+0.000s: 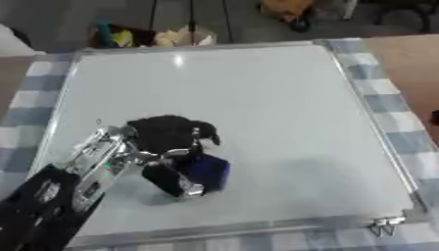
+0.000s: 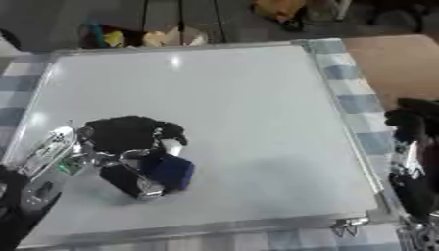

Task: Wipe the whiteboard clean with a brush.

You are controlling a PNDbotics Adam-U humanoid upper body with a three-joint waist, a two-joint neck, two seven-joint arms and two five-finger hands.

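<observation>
Already the left hand [image 1: 171, 142] has its fingers curled round the dark blue brush [image 1: 208, 171], pressed on the whiteboard [image 1: 257, 98] near the middle of its front half; unwiped surface stretches away rightward and toward the far edge.

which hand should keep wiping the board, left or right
Left. The left hand is curled round the blue brush on the whiteboard; the right hand is off its right edge.

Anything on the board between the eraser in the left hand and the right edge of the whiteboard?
No. From the blue brush in the left hand to the whiteboard's right frame, the left eye view shows only bare white surface.
</observation>
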